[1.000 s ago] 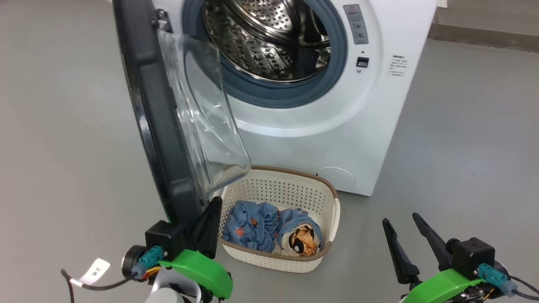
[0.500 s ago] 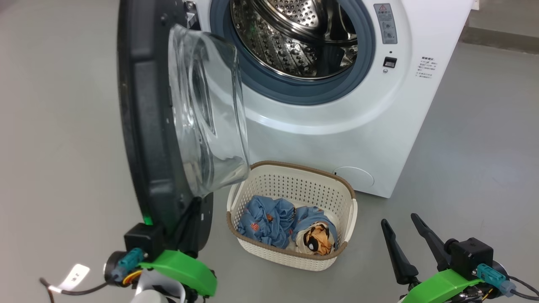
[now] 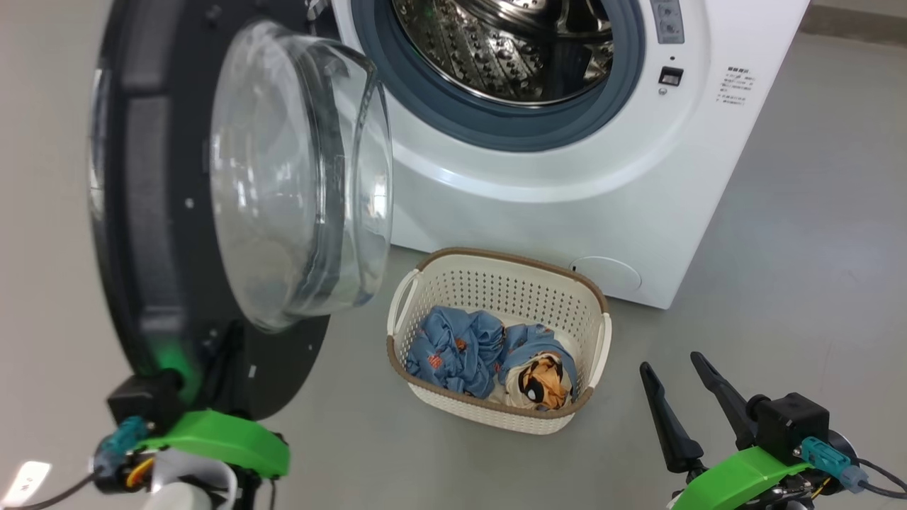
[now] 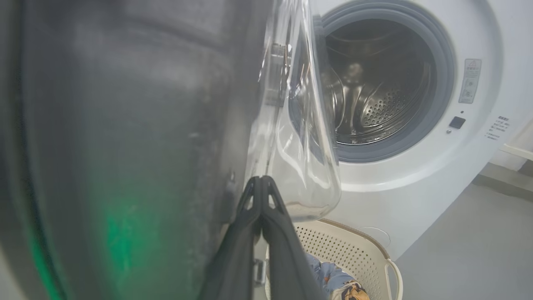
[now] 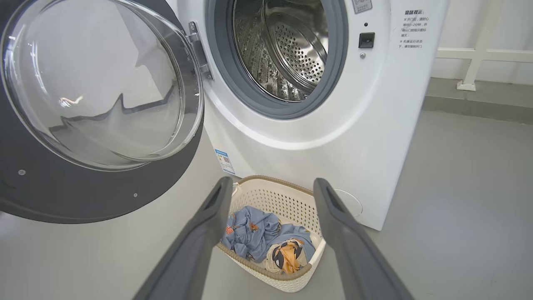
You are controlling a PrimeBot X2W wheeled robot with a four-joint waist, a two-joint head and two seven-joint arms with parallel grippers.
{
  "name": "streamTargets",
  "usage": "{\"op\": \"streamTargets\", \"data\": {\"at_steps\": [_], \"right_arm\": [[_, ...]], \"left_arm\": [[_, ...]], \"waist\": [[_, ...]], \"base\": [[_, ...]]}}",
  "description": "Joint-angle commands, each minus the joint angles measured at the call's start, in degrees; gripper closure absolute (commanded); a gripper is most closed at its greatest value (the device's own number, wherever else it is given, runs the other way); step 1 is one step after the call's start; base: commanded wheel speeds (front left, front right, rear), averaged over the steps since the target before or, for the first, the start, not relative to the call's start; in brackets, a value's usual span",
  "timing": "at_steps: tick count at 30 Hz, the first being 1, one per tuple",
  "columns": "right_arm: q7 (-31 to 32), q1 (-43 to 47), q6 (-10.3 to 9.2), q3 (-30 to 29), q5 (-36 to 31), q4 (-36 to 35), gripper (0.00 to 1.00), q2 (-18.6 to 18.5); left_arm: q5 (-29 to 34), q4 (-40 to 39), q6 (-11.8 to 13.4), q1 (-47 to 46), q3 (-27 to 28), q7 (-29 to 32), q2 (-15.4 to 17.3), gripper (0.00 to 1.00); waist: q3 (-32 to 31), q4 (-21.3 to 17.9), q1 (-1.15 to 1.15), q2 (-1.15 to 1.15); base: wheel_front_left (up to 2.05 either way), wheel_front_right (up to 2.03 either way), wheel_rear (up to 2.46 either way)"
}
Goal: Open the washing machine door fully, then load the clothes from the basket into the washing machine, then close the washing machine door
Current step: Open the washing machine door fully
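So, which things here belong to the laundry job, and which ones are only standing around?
Job: washing machine, washing machine door, basket, clothes.
Not the job: white rail by the wall, paper tag on the left arm's cable.

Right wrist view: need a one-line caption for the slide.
Open right gripper frames the basket of blue clothes on the floor before the washing machine, its door wide open.

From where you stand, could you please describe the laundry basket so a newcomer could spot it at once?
Find the white washing machine with its round door swung open. On the grey floor just in front sits the basket. It alone is cream perforated plastic with a brown rim, holding blue clothes.
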Motion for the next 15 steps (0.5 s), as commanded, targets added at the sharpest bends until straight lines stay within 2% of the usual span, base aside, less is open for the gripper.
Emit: {"op": "streamTargets", "data": {"at_steps": [1,11,15], "right_arm": [[0.15,-2.24,0.09,1.52,-0.5,-1.84,0.0,-0.12],[2.48,-2.97,0.09,1.6,-2.53,-4.05,0.0,-0.12],[3.66,-3.11,0.09,1.39,-3.69,-5.29,0.0,-0.12]], "left_arm": [[-0.39,-0.83,0.97,-1.26,3.68,-0.68,2.68,1.0],[-2.07,0.11,1.59,-1.76,11.77,-1.3,5.06,1.0],[-2.97,0.17,1.03,-2.29,15.46,-1.34,6.02,1.0]], "waist": [[0.55,0.2,0.0,0.0],[3.57,0.27,0.0,0.0],[5.04,0.14,0.0,0.0]], "base": [[0.0,0.0,0.0],[0.0,0.0,0.0],[0.0,0.0,0.0]]}}
